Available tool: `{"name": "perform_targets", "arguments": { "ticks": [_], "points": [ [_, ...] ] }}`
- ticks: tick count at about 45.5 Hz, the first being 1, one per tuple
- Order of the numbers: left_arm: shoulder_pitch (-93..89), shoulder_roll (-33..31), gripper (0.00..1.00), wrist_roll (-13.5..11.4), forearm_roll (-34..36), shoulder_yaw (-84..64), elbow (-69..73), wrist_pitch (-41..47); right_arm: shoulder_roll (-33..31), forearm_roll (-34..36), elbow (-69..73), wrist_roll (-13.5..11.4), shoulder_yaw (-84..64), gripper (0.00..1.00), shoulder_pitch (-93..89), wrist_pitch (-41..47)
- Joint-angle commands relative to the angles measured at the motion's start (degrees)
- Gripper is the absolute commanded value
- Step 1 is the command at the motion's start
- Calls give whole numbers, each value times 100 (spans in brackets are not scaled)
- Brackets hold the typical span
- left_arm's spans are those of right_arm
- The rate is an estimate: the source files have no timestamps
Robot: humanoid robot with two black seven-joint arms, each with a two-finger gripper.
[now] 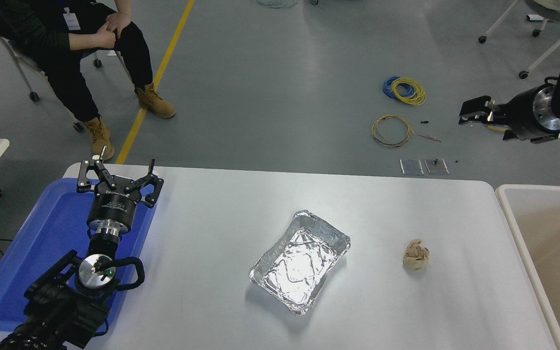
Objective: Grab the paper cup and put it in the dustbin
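Observation:
The paper cup is not in view anywhere on the table. The dustbin, with a white rounded rim and a beige inside, stands at the table's right end and is cut off by the picture's edge. My right gripper is high at the upper right, over the floor beyond the table and above the dustbin's far side, pointing left. It holds nothing that I can see. My left gripper is parked open and empty over the blue tray at the lower left.
A crinkled silver foil tray lies at the table's middle. A crumpled beige paper ball lies to its right. A person sits on a chair beyond the far left corner. Wire coils lie on the floor.

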Motion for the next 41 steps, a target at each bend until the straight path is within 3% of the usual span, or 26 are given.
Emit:
{"name": "perform_targets", "arguments": {
  "ticks": [1,15,41],
  "points": [
    [-1,-1,100,-3,0,0,0,0,198,-5,1045,-2,-592,100,869,613],
    [-1,8,100,-3,0,0,0,0,576,3,2513,-2,-1093,100,1573,736],
    [8,-1,100,-3,0,0,0,0,1059,109,2672,6,-812,100,1872,727]
  ]
}}
